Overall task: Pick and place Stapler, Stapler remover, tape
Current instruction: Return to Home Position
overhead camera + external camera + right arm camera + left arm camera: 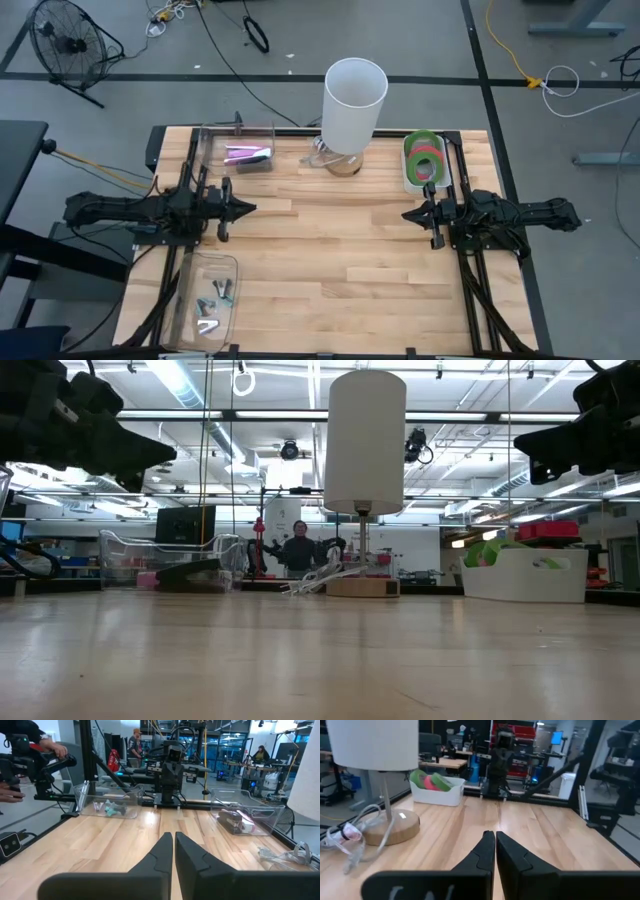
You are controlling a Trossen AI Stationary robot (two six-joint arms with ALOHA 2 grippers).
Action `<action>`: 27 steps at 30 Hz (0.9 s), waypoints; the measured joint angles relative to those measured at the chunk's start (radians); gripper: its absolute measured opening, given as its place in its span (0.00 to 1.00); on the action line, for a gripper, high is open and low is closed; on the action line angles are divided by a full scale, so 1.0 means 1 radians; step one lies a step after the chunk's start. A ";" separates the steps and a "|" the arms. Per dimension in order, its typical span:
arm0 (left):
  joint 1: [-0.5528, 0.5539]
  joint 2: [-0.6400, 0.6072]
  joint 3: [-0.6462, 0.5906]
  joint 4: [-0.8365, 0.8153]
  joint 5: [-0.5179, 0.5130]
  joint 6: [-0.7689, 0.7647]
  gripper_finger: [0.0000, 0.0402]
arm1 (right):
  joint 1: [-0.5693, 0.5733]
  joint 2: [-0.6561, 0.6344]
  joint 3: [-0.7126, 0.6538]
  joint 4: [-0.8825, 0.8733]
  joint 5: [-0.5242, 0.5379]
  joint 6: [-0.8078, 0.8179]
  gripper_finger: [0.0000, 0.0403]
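While both arms lie along opposite edges of the table (340, 260), you can read the coming move from the high view. The left gripper (245, 208) sits at 9 o'clock pointing toward 3, and the right gripper (410, 214) sits at 3 o'clock pointing toward 9. Each has its fingers pressed together on nothing, as both wrist views confirm. The tape (426, 155), two green rings and a red one overlapping, rests in the white tray (408, 180) at about 1 o'clock on the table. It is just beside the right gripper, at roughly that gripper's 12 o'clock, so it lies to the side of the fingers, not ahead of them. The tray's long axis runs 12 to 6, across the line the fingers point along. Your right arm is plainly the nearer; the left is well apart, with the lamp (355, 95) at 12 o'clock near the line between them. The stapler (248, 155) lies in the clear bin (212, 140) at 11 o'clock and the staple removers (214, 295) in the second clear bin (188, 275) at 7 o'clock, both on the left arm's side. By this layout everything appears sorted, and you need only park the arms.
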 joint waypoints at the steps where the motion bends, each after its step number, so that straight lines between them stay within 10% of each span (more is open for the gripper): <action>1: -0.003 -0.017 0.000 -0.021 0.000 0.001 0.05 | 0.000 0.000 0.000 0.000 0.000 0.000 0.05; 27: -0.012 -0.174 0.000 -0.120 0.002 0.046 0.05 | 0.000 0.000 0.000 0.000 0.000 0.000 0.05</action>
